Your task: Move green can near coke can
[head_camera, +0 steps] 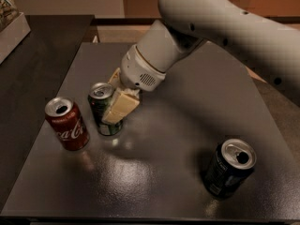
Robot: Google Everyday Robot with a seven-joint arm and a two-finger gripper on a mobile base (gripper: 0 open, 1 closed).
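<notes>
three cans stand on the dark grey table [154, 186]: one green, one red, one dark blue-black. there is one arm [220, 22], pale and thick, which comes in from the upper right and ends in one gripper [112, 100] over the left half of the table.

the gripper is opening around the green can [97, 108]. one cream finger pad [121, 108] lies flat against the can's near right side, and the other finger shows just behind the can's silver top, so the can sits between the two. the green can is upright with its base on the table, or very close to it; which of the two cannot be told.

the coke can [68, 124] is just to the left of the gripper and a little nearer the camera. it stands upright with its opened silver top showing and its white script facing forward. a narrow gap of bare table separates it from the green can; the two are close but do not touch.

the dark blue-black can [228, 168] is well apart from the gripper, off to its right and toward the table's near edge. it is upright.

beyond the gripper, to the far left, a darker counter [42, 46] runs beside the table and carries a pale box [11, 29] at the edge of view.
</notes>
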